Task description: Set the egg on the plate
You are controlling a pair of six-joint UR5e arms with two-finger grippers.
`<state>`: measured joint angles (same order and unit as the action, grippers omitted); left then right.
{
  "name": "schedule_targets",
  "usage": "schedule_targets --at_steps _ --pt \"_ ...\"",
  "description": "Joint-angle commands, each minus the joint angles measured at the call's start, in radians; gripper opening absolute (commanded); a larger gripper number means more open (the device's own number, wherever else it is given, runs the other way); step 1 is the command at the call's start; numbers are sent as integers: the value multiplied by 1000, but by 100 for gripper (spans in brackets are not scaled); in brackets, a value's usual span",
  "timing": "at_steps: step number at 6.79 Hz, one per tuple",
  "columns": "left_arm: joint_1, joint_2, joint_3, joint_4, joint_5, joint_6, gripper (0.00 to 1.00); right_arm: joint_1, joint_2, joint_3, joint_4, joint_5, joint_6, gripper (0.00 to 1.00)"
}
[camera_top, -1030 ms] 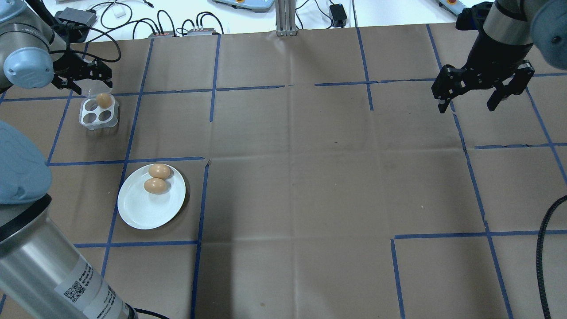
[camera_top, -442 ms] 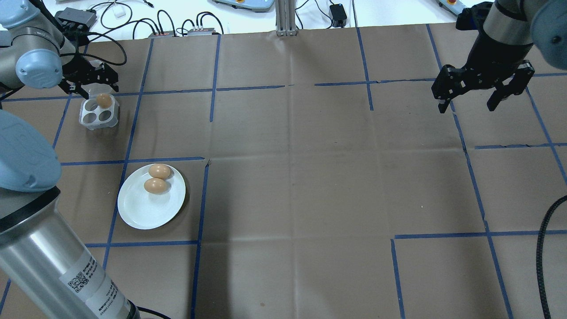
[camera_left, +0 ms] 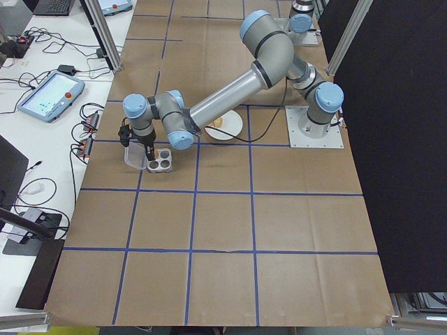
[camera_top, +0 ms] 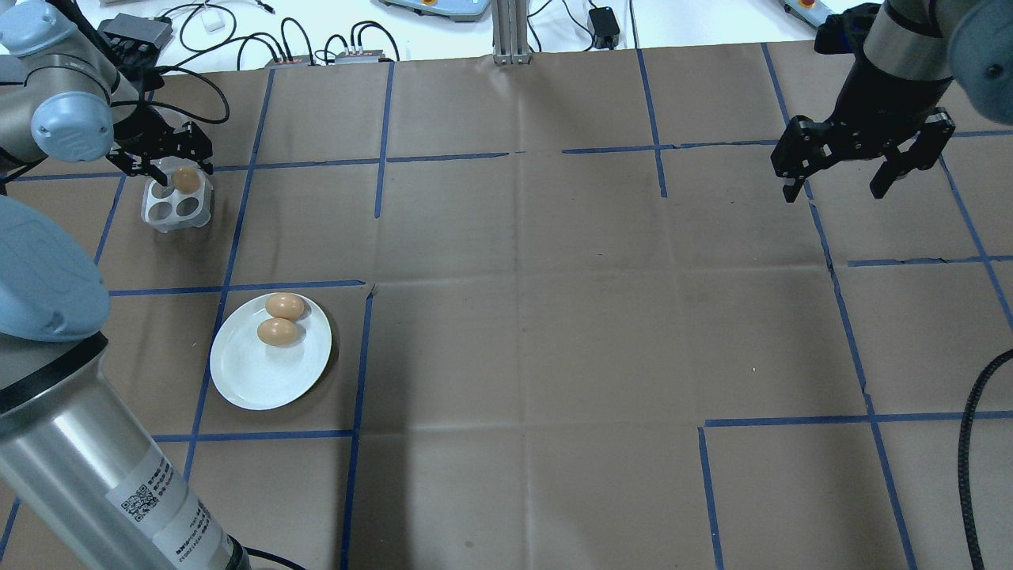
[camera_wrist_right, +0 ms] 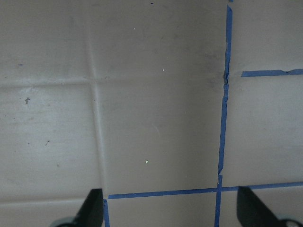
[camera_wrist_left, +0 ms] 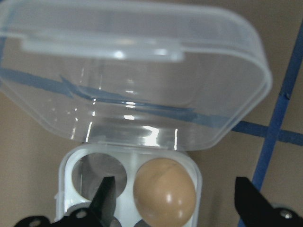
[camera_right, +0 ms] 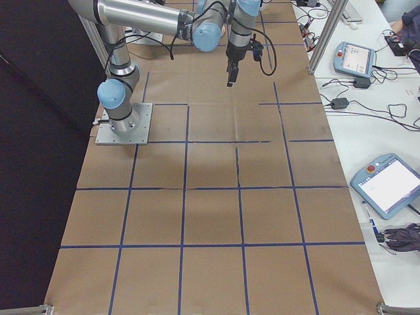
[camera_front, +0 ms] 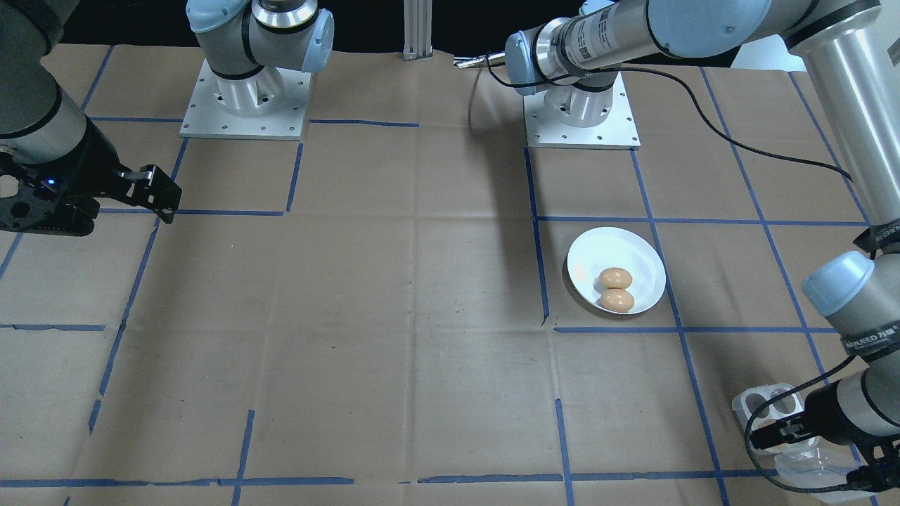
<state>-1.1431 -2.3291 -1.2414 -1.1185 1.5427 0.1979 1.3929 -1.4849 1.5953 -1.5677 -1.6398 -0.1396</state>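
One brown egg point(camera_top: 186, 180) sits in the far right cup of the square white egg tray point(camera_top: 154, 207) at the table's far left. My left gripper point(camera_top: 178, 168) hangs open just above it. In the left wrist view its fingers stand either side of the egg point(camera_wrist_left: 164, 191), not touching it. The tray's clear lid point(camera_wrist_left: 132, 71) is flipped back. The white plate point(camera_top: 261, 372) lies nearer the robot and carries two brown eggs point(camera_top: 278, 332). My right gripper point(camera_top: 835, 195) hovers open and empty over bare paper at the far right.
Brown paper with blue tape lines covers the table. Cables and small boxes point(camera_top: 134, 30) lie beyond the far edge behind the tray. A black hose point(camera_top: 969, 443) curves in at the right edge. The left arm's large links point(camera_top: 47, 285) overhang the near left corner.
My left gripper has moved lower over the egg. The right arm, the plate and its eggs have not moved.
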Motion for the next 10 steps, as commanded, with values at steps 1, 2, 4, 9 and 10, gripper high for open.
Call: schedule_targets --at_steps 1,2,4,9,10 --pt "0 1 0 -4 1 0 62 0 0 0 0 0 0 100" --pt "2 1 0 -4 1 0 59 0 0 0 0 0 0 100" --pt "3 1 0 -4 -1 2 40 0 0 0 0 0 0 100" --pt "5 30 -44 -30 -9 52 18 0 0 0 0 0 0 100" --pt "5 31 -39 -30 -3 60 18 0 0 0 0 0 0 100"
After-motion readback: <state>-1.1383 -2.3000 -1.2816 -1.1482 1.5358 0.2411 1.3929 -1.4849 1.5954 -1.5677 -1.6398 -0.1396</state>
